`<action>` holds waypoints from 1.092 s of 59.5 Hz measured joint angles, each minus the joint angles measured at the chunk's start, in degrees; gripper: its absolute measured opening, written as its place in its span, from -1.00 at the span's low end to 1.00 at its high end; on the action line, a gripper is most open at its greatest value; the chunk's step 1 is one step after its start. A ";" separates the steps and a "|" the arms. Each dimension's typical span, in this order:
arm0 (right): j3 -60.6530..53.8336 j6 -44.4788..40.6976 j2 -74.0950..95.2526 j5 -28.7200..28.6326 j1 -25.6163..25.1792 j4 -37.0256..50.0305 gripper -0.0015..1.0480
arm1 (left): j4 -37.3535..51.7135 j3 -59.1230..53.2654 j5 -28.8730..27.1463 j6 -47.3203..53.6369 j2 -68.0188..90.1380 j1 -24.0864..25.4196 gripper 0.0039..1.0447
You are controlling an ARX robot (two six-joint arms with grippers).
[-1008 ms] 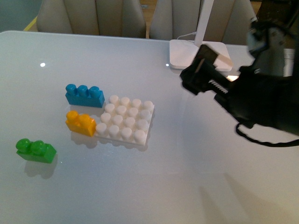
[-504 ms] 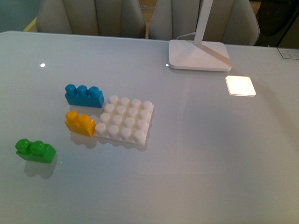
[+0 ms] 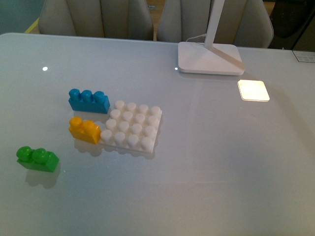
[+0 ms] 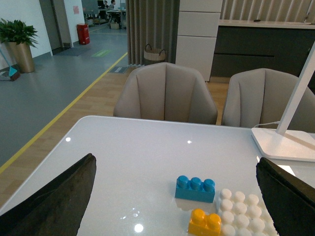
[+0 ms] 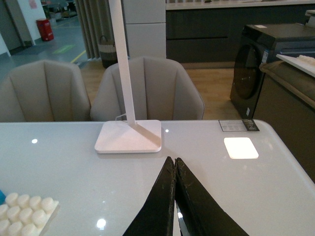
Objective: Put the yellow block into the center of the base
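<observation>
Pale and glossy, the tabletop [image 3: 226, 167] is backed by two beige chairs, and a white lamp foot [image 3: 209, 58] is set at its far side. On the left half the base [image 3: 142, 129] is laid flat with all its studs bare, so the insertion is judged not yet begun. The yellow block [image 3: 84, 130] is found on the tabletop, studs up, touching or all but touching the base's left edge at the corner nearer the robot. Its long axis is seen to run roughly across the front view, pointing into the base. A blue brick [image 3: 89, 100] is set just beyond it, and a green brick [image 3: 37, 158] is left well apart, nearer the robot and further left. Neither arm is shown in the front view. The left claw [image 4: 174, 167] is spread wide with nothing between its fingers, and the yellow block is seen ahead of it and below. The right claw [image 5: 174, 169] is clenched on nothing and aimed toward the lamp foot; only a corner of the base is caught in its view, the block not at all. The left arm is therefore judged the nearer. Since one end of the block abuts the base, the long faces are judged the ones to be gripped, with care taken of the blue brick close behind, before the block is carried rightward to the middle studs.
</observation>
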 joint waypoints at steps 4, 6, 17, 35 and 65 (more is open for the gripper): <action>-0.50 -0.02 -1.44 0.00 0.00 -0.85 -0.97 | 0.00 0.00 0.00 0.00 0.00 0.00 0.86; -0.79 -0.02 -2.29 0.00 0.00 -1.49 -0.97 | 0.00 0.00 0.00 0.00 0.00 0.00 0.86; -2.01 -0.04 -6.01 0.02 0.00 -3.82 -0.97 | 0.00 0.00 0.00 0.00 0.00 0.00 0.86; -2.71 -0.04 -11.56 0.02 0.00 -7.41 -0.97 | 0.00 0.00 0.00 0.00 0.00 0.00 0.86; -2.69 -0.07 -24.85 0.02 0.00 -21.00 -0.97 | 0.00 0.00 0.00 0.00 0.00 0.00 0.86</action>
